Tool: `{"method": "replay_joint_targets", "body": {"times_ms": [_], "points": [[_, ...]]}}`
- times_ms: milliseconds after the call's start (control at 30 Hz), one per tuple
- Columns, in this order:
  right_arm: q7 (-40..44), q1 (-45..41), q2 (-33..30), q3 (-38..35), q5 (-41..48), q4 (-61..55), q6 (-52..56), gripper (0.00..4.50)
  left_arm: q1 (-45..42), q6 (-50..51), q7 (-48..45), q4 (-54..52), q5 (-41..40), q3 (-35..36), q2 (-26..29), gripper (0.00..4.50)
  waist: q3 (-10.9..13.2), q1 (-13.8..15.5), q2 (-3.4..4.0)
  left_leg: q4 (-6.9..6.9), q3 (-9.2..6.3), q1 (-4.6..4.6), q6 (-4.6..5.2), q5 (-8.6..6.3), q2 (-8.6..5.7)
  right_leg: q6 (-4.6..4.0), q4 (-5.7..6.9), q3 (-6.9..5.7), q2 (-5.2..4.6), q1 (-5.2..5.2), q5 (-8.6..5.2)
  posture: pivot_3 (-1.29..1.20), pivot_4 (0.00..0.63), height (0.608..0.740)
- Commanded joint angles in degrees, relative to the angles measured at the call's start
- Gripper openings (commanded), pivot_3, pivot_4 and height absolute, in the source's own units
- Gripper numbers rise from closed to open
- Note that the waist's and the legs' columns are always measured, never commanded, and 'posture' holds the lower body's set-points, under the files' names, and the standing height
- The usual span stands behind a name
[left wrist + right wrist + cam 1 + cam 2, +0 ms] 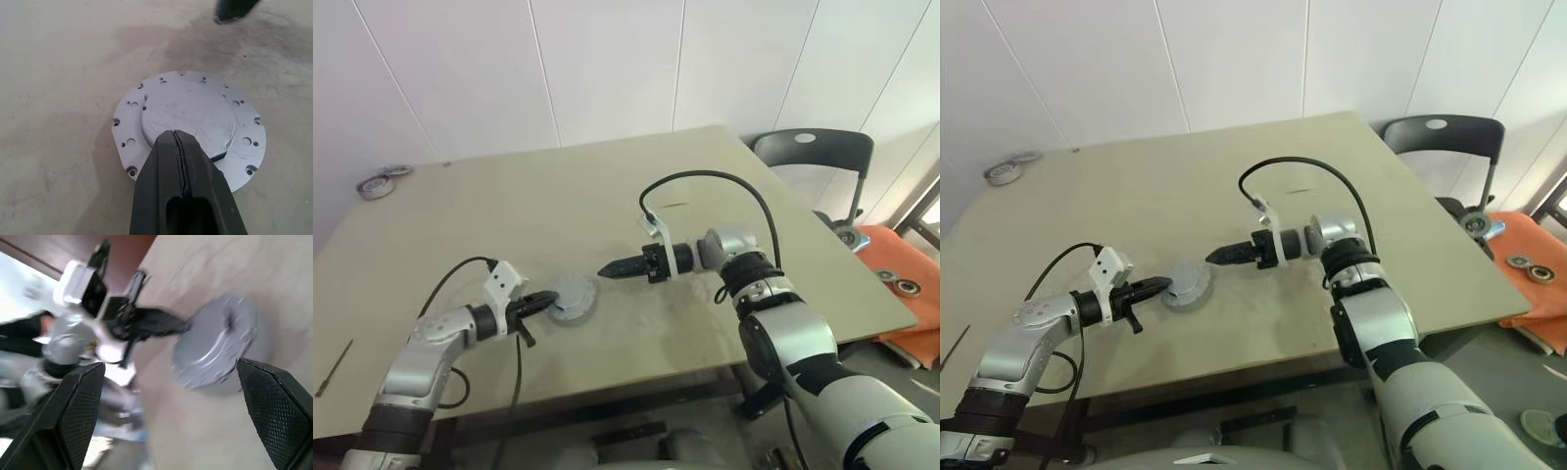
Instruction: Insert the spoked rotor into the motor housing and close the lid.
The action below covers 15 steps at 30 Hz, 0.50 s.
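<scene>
Lid on the table, two grippers by it

Head view: closed left gripper (546,300) touches the round grey lid (574,297) on the table (509,211). Right wrist view: right gripper (171,396) spread wide, holding nothing, near the lid.

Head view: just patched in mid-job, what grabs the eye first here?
A round grey lidded housing sits near the table's front edge, between the two grippers. The left gripper, jaws shut, points at its rim; the right gripper, jaws open, hangs just above and beside it. A tape roll lies at the far left corner.
</scene>
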Motion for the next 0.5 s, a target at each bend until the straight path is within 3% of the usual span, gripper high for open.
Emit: {"method": "replay_joint_targets", "body": {"times_ms": [33,500], "points": [[0.45,1.35,-1.15,1.73,3.88,-6.61,7.79,4.46,1.82,1.47,0.58,3.67,3.19,-3.06,-0.21,0.0,0.0,0.01,0.0,0.0,0.0,0.0,0.0,0.0,0.0,0.0,0.0,0.0,0.0,0.0,0.0,0.0,0.0,0.74],[-13.69,3.77,5.13,-0.46,6.76,-3.76,10.25,4.46,4.71,1.8,0.95,1.67,2.6,-2.32,-0.07,0.0,-0.01,-0.15,-0.01,0.02,0.03,0.01,0.0,0.0,0.0,0.02,0.01,0.0,0.0,0.0,0.0,0.0,0.0,0.74]]}}
